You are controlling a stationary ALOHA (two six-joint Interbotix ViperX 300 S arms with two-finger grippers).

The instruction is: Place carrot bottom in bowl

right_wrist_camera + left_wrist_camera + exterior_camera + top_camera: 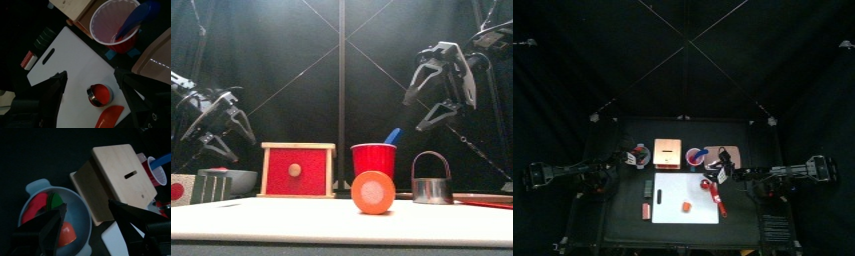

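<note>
The carrot bottom (373, 192) is a stubby orange chunk standing on the white cutting board (676, 190). It also shows in the top view (688, 207). The flat pinkish tray sits at the back right, behind the board; its edge shows in the right wrist view (157, 54). My right gripper (93, 98) is open and empty, high above the board's right part (438, 85). My left gripper (87, 233) is open and empty, raised at the left (218, 125) over a grey bowl of toy food (50, 220).
A wooden box (298, 170) and a red cup (376, 160) with a blue thing in it stand behind the board. A metal cup (430, 180) stands to the right. A red-handled tool (714, 193) lies on the board's right side, and a red-and-white block lies left of the board.
</note>
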